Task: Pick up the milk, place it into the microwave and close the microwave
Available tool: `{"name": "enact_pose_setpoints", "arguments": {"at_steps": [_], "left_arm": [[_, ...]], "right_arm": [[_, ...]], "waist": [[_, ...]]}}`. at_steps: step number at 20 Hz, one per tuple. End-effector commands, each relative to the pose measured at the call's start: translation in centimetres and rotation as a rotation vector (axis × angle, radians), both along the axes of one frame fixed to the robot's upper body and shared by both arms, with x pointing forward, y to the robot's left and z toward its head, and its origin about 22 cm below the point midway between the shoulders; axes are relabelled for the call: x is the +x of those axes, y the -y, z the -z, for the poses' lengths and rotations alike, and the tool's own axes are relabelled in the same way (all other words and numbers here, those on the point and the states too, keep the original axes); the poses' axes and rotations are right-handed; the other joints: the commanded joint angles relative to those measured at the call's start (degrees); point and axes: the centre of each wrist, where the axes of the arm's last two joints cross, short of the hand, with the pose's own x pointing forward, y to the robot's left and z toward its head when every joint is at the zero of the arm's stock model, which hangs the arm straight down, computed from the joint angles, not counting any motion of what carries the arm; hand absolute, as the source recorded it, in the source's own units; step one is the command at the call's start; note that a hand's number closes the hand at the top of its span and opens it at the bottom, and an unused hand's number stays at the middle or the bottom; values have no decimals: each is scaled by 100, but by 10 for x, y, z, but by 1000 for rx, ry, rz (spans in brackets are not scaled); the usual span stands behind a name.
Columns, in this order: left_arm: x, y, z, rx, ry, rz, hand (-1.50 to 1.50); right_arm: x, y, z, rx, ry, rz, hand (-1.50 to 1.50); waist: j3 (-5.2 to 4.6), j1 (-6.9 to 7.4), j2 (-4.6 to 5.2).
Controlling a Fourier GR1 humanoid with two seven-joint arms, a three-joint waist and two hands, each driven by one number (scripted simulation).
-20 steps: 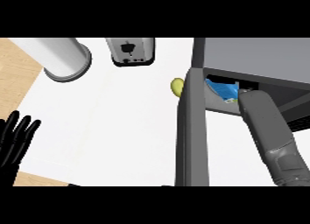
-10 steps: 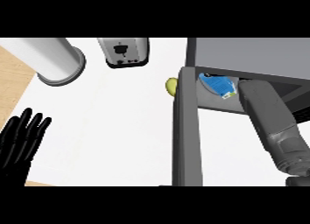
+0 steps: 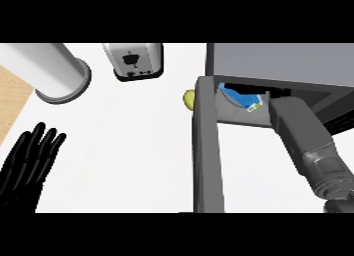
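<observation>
The milk (image 3: 241,100), a blue and white carton with a small green patch at one end, lies tilted inside the cavity of the microwave (image 3: 283,60), which fills the 1 to 2 o'clock part of the head view. The carton sits in the cavity's left portion, just right of the upper end of the microwave door (image 3: 208,150). That door stands open and is seen edge-on as a long grey bar running from about 12 o'clock down to 6 o'clock. The right forearm (image 3: 309,145), grey, enters from 5 o'clock and reaches up into the cavity; its upper end meets the carton's right side. The right hand itself is hidden within the microwave, so whether its fingers are spread or closed around the carton cannot be told.

A small yellow-green object (image 3: 188,99) lies on the white counter (image 3: 136,150) just left of the door's upper end, partly hidden by it. At 11 o'clock stands a silver toaster (image 3: 133,60), and at 10 o'clock a large white cylinder (image 3: 51,70) with a grey rim. A strip of wooden surface (image 3: 6,105) shows along the left edge at 9 o'clock. The left hand (image 3: 25,170) rests at 8 o'clock, black, fingers straight and close together, pointing upward, holding nothing.
</observation>
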Motion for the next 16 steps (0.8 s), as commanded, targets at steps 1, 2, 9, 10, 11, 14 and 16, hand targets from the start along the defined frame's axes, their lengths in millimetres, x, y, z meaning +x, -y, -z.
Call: {"name": "enact_pose_setpoints", "arguments": {"at_steps": [1,2,9,10,11,14,16], "left_arm": [[5,7,1,-1,-16,19,-150],[8,7,5,21,-39,20,-150],[5,10,22,8,-85,82,-150],[14,10,26,1,-88,125,-150],[25,19,22,27,-69,131,-150],[18,19,28,91,-80,213,-150],[26,25,32,95,-111,239,150]], "right_arm": [[-11,12,19,35,-7,-31,-150],[-10,18,15,43,4,-50,-150],[-34,1,57,180,-14,-156,-150],[-28,-5,49,183,9,-174,-150],[-30,-2,52,182,4,-188,-150],[-52,-7,82,233,-21,-179,-150],[-64,-1,94,230,2,-206,-150]], "waist": [[-6,-199,-67],[-3,-185,-47],[-15,-355,-156],[-16,-372,-154],[-13,-364,-131],[-18,-441,-185],[-21,-518,-210]]}}
